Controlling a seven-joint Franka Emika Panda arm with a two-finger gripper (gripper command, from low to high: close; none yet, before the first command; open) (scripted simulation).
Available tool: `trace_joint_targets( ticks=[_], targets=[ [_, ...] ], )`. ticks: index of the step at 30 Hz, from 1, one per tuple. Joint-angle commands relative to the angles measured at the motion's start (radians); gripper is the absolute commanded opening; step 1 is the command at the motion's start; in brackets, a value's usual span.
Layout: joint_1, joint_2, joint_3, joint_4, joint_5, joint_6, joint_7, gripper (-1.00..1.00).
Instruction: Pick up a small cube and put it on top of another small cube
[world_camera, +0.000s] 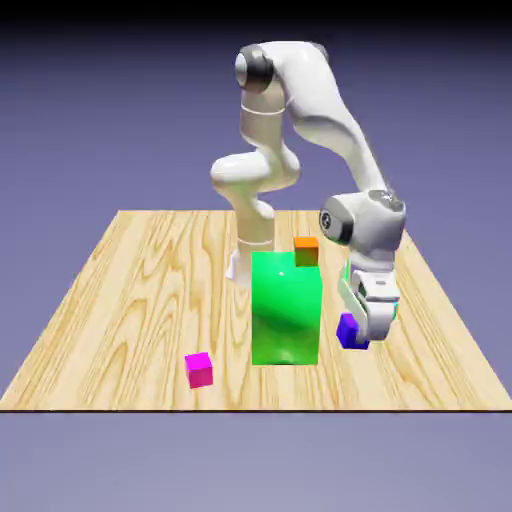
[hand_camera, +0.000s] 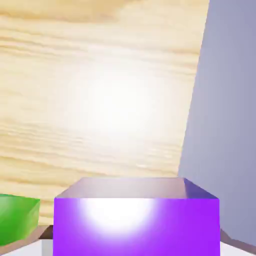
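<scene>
wood table (world_camera: 150, 300) spans the scene. white arm (world_camera: 320, 90) stands at the far side and reaches near and right. big green block (world_camera: 285, 315) is upright around the middle, left of the gripper (hand_camera: 136, 240). gripper is down at the right of the block, jaws closed on the purple cube (world_camera: 352, 332), a finger on each side of it. hand view has the cube large between the fingers, top face showing; can't tell if its underside touches the table. cyan cube (world_camera: 394, 311): only a thin sliver shows at the right edge of the hand in the exterior view, rest hidden, so can't tell its exact gap to the gripper. magenta cube (world_camera: 199, 370) is near left, well apart from the gripper. orange cube (world_camera: 306, 252) is at the block's top right corner.
</scene>
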Motion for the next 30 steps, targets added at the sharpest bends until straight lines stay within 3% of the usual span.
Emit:
trace_joint_targets(
  ticks=[1, 16, 18, 26, 27, 30],
  targets=[
    [0.037, -0.016, -0.003, -0.027, 0.013, 0.016, 0.034, -1.0],
    [0.581, -0.253, -0.043, -0.422, 0.208, 0.233, 0.537, -1.0],
    [0.566, -0.269, -0.073, -0.433, 0.182, 0.241, 0.563, -1.0],
    [0.518, -0.022, 0.002, -0.411, 0.283, 0.463, 0.487, -1.0],
    [0.518, -0.022, 0.002, -0.411, 0.283, 0.463, 0.487, 1.0],
    [0.532, -0.095, -0.02, -0.417, 0.253, 0.398, 0.509, 1.0]
  ],
)
